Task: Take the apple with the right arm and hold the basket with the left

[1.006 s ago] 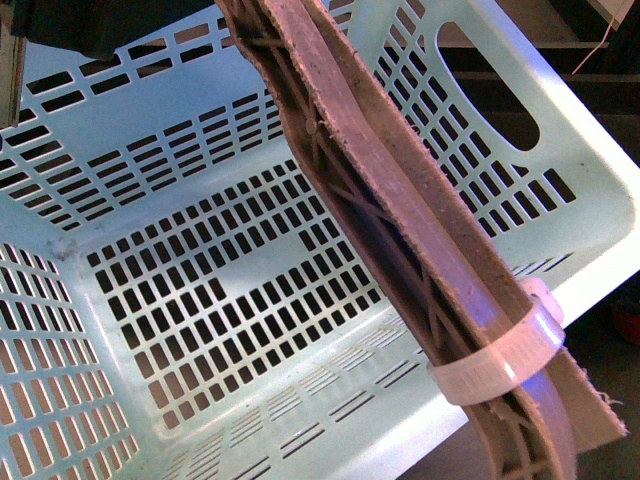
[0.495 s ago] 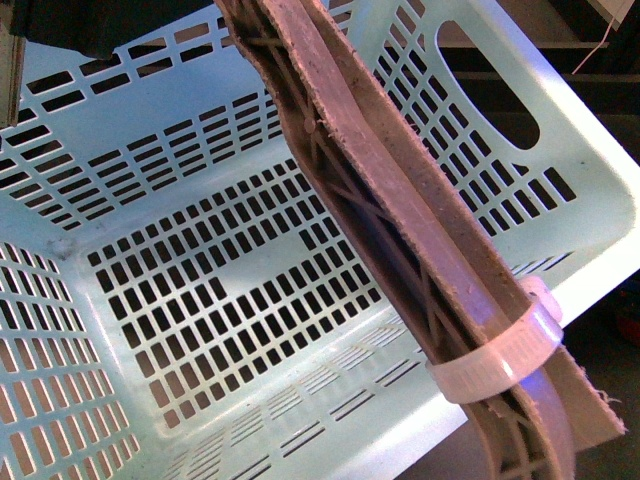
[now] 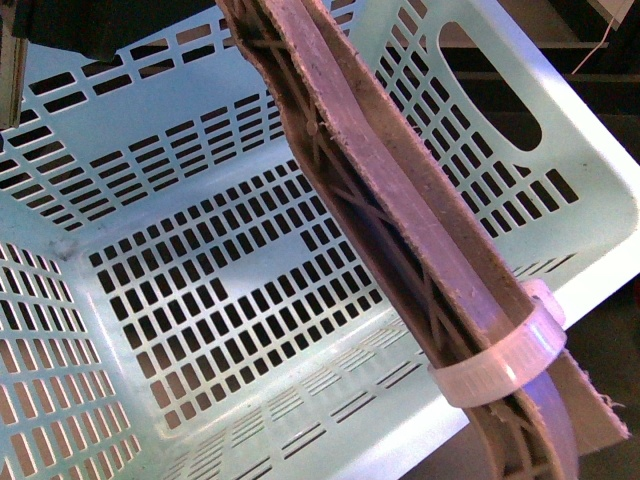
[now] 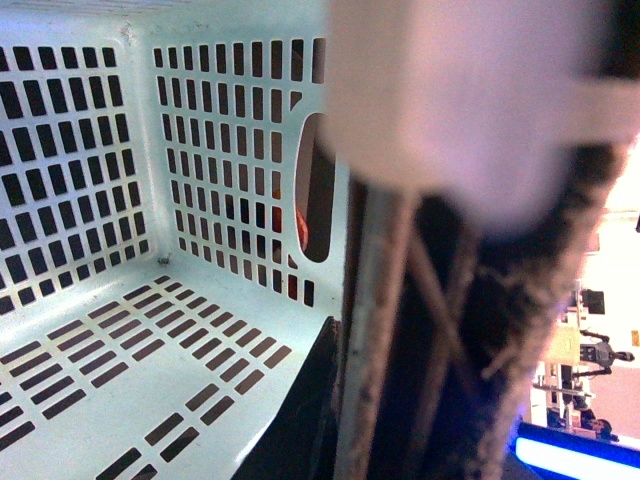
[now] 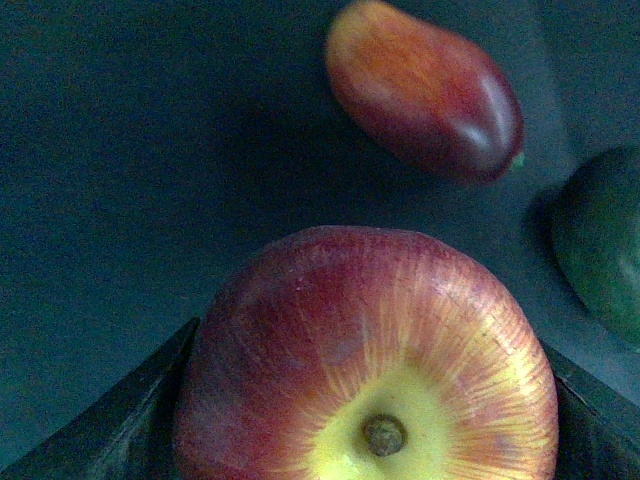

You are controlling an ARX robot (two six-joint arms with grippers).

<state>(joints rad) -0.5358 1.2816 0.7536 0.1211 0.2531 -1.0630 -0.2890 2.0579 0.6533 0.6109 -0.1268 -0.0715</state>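
Observation:
The pale turquoise basket (image 3: 200, 250) fills the front view, tilted, its slotted floor and an oval handle cut-out showing. It is empty inside. A brownish-grey ribbed finger (image 3: 400, 230) of my left gripper, with a white zip tie, crosses in front of it along the near rim. In the left wrist view the basket's inside (image 4: 120, 200) shows, and the finger (image 4: 440, 330) is clamped on its wall. In the right wrist view the red apple (image 5: 365, 350), stem and yellow patch facing the camera, sits between my right gripper's dark fingers (image 5: 110, 420), held above a dark surface.
An oblong orange-red fruit (image 5: 425, 90) lies on the dark surface beyond the apple. A dark green fruit (image 5: 600, 240) lies at the edge of the right wrist view. Dark shelving (image 3: 560, 60) stands behind the basket.
The basket and the left finger have shifted very slightly in the front view; otherwise nothing visibly changed.

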